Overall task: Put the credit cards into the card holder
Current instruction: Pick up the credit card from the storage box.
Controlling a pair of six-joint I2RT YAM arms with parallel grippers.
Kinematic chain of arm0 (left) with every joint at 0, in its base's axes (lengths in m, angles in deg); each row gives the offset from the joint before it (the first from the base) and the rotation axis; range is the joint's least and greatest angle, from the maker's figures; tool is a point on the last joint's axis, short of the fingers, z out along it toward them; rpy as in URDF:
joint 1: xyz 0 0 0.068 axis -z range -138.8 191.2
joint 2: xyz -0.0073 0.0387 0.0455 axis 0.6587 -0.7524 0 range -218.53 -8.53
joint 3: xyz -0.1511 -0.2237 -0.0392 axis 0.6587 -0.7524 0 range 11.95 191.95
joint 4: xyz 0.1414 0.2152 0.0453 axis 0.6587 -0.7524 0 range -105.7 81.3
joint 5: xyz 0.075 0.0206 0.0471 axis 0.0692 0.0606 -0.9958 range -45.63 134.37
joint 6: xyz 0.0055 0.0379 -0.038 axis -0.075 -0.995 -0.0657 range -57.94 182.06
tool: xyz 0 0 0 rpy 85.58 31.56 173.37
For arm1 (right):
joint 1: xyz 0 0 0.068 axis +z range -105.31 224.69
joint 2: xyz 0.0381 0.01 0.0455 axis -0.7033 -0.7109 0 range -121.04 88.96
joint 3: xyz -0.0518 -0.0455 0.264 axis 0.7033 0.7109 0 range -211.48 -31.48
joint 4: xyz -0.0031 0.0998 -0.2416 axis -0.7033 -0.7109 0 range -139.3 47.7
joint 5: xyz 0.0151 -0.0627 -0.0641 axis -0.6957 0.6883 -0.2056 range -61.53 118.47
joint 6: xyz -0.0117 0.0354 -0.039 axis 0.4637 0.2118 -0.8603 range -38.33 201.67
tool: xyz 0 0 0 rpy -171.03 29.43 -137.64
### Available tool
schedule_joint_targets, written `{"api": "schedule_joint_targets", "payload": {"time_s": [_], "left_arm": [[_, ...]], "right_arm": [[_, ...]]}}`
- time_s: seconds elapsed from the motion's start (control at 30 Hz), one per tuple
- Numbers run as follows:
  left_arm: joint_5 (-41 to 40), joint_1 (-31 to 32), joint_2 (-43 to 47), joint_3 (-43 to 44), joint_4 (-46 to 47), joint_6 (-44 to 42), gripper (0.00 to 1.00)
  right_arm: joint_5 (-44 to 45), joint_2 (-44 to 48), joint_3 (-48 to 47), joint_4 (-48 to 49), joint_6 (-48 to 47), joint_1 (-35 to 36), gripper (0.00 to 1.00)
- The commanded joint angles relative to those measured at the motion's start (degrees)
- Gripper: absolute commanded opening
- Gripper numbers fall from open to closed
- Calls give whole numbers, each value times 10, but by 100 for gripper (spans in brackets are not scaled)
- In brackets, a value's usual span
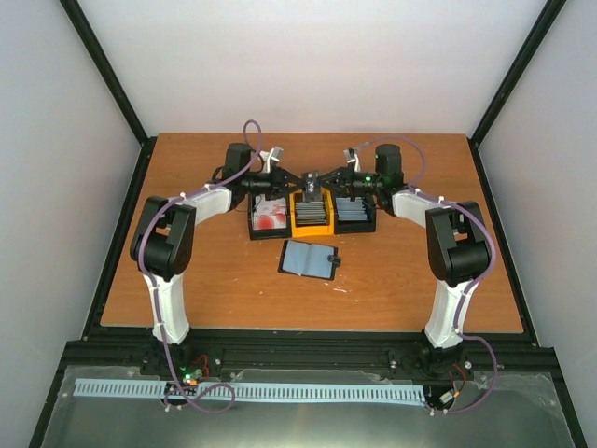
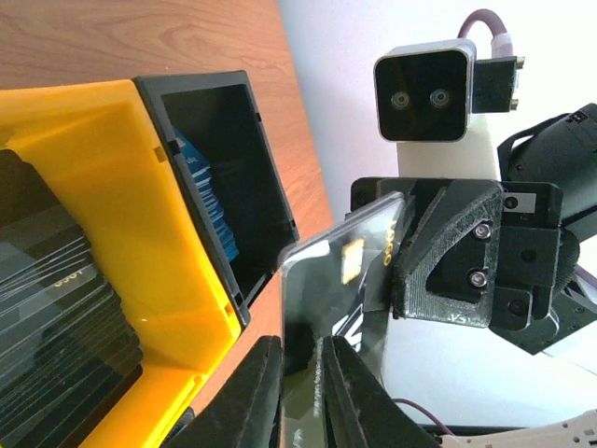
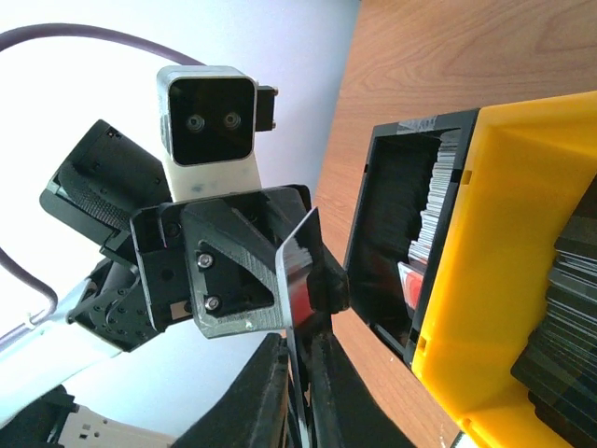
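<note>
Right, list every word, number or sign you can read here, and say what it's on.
Nothing reads cleanly.
Gold characters on the raised dark grey card: too blurred to read.
Pale digits on the top of the stacked dark cards in the yellow bin: too blurred to read.
Top view: no text visible at this size.

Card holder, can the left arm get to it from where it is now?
Probably yes: the card holder lies open on the table near the bins, nothing over it. And only the right gripper clamps the dark grey card, so the left is free to go.
</note>
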Motion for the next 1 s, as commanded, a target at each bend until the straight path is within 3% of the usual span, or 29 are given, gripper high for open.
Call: {"api": "schedule_joint_targets", "payload": {"time_s": [0.0,0.13,0.37,0.47,0.67,0.83,0.97], "left_arm": [[27,4,-8,26,38,18,16],[28,4,-12,31,36,19,21],[26,4,-15,32,22,8,27],[26,4,-15,30,8,-3,27],[40,4,-2,25,24,-7,19],[47,4,-5,31,25,-7,3],[42,3,-9,29,24,-7,1]], "right_arm": [[-10,0,1,20,3,-2,10],[-2,-9,-8,-3,-17,-2,3],[3,-4,-12,2,-13,-2,3],[-6,-2,2,51,21,-2,3],[-14,-7,14,57,17,-2,4],[-8,7,18,54,6,-2,14],[-5,13,26,67,16,-4,18]]}}
